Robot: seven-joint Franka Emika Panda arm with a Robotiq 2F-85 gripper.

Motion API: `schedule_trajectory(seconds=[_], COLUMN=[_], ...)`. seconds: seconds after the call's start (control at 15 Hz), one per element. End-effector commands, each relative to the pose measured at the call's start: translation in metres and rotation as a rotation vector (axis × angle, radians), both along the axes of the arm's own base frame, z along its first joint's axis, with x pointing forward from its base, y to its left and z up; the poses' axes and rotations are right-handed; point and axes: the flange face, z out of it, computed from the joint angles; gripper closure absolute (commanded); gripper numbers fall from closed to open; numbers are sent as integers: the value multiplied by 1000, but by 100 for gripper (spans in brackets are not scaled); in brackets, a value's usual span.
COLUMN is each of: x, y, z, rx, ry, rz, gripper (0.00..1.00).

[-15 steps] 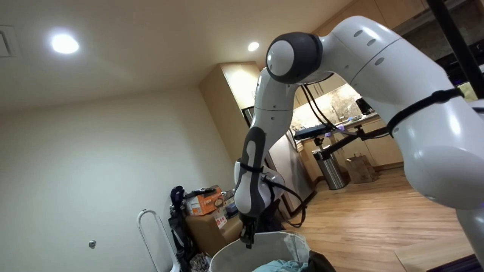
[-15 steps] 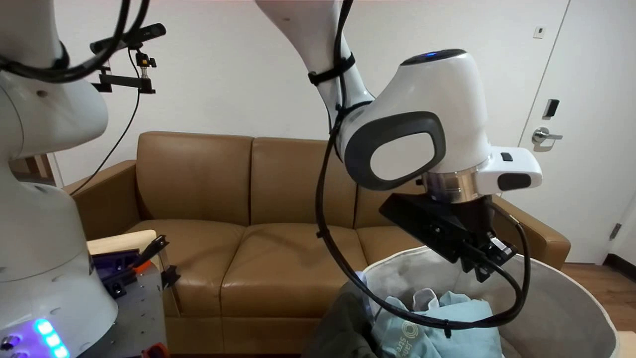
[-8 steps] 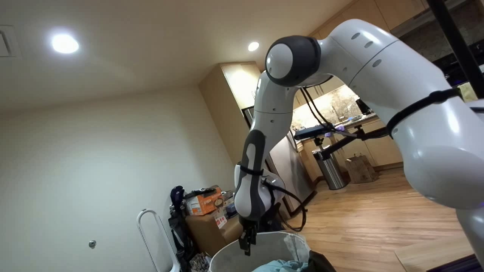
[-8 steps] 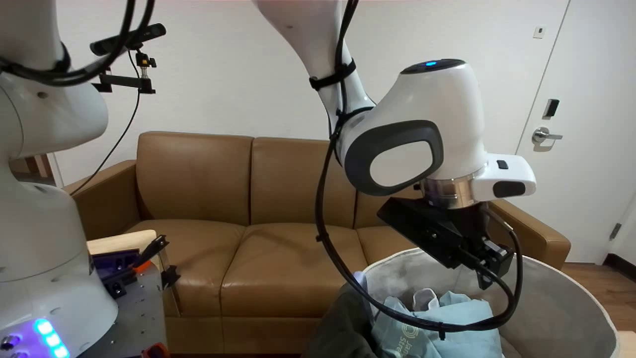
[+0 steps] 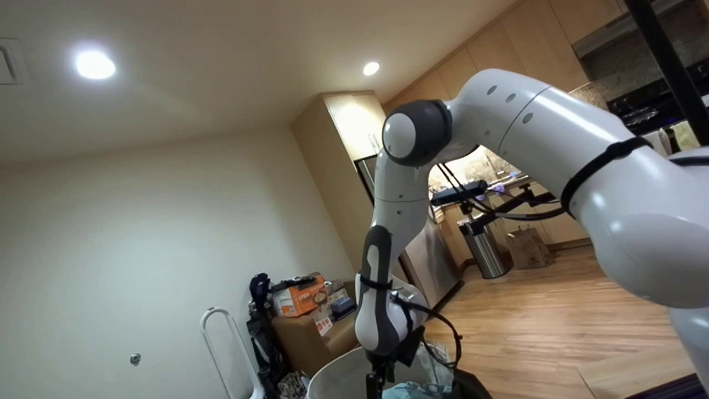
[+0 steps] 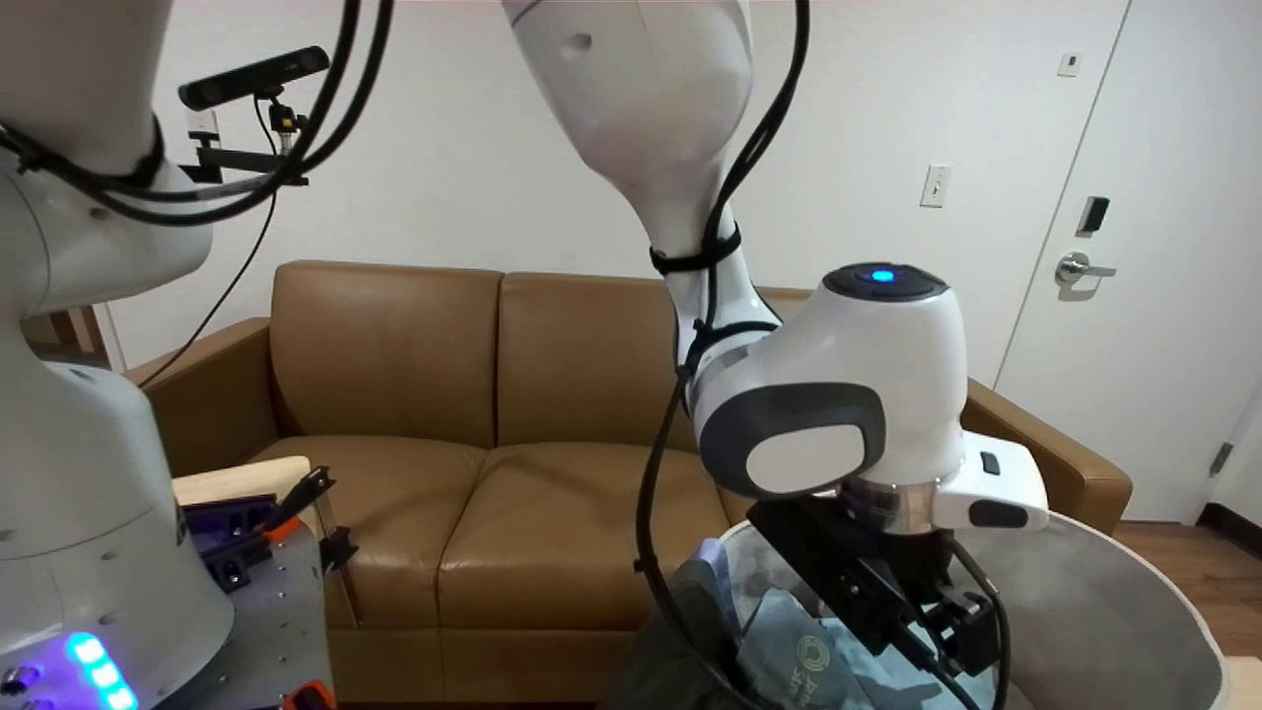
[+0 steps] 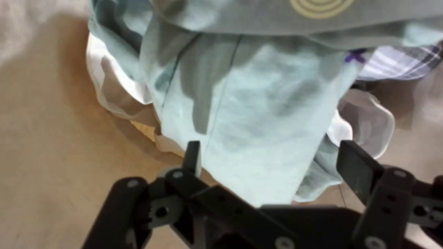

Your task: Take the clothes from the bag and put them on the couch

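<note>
The fingers (image 7: 360,169) stand wide apart, empty, over light-blue clothes (image 7: 263,114) in the grey bag (image 6: 1114,611), near right, before the couch (image 6: 582,523); their pale ring logo (image 6: 813,653) tops indistinct lettering (image 6: 804,684).

The couch (image 6: 385,360) looks smooth leather (faintly glossy); bag (image 6: 1104,611) and clothes (image 7: 266,117), matt cloth.

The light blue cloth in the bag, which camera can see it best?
The wrist view: it looks down on the light blue cloth close up and big, though the picture's top edge crops it. Both exterior views show it smaller, inside the bag, with its lower part cut off by the bottom edge.
</note>
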Motion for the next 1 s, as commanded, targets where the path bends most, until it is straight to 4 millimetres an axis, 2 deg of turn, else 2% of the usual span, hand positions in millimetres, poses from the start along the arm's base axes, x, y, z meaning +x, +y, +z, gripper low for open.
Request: schedule_trajectory(seconds=[0.0,0.27,0.33,0.47,0.67,0.93], x=[6,3,2,3,8,24], y=[-10,-14,-16,-18,-19,-16], z=[-41,-80,-86,-91,-83,-50], rx=[-24,-41,-39,-48,-52,-45], ry=[-29,-30,-28,-27,-41,-88], rz=[73,118,121,126,119,108], gripper=[0,0,25,32,53,78])
